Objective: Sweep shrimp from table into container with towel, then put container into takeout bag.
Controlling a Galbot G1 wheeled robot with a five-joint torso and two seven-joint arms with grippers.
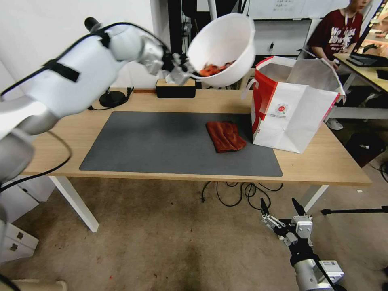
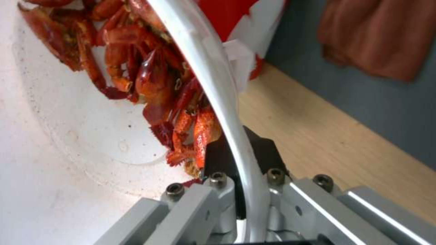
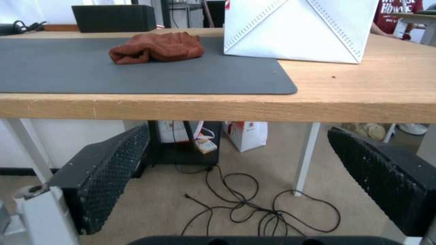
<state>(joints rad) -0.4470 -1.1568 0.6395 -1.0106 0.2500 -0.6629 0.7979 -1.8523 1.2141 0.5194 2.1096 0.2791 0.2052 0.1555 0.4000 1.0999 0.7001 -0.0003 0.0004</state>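
My left gripper [image 1: 189, 72] is shut on the rim of the white container [image 1: 226, 46] and holds it tilted in the air above the table's back, just left of the takeout bag [image 1: 293, 107]. The red-orange shrimp [image 1: 212, 69] lie heaped in the container's low side; the left wrist view has the shrimp [image 2: 150, 81] against the container wall [image 2: 63, 143], beside the pinched rim. The rust-brown towel [image 1: 224, 136] lies crumpled on the grey mat [image 1: 161, 145] next to the bag. In front of the table's front edge [image 1: 323, 178], my right gripper [image 1: 282, 208] is open and empty.
A black box [image 1: 176, 89] with a wooden top and a black lamp base [image 1: 112, 98] stand at the table's back. Cables [image 1: 238, 192] lie on the floor under the table. A second desk [image 1: 363, 68] stands at the far right.
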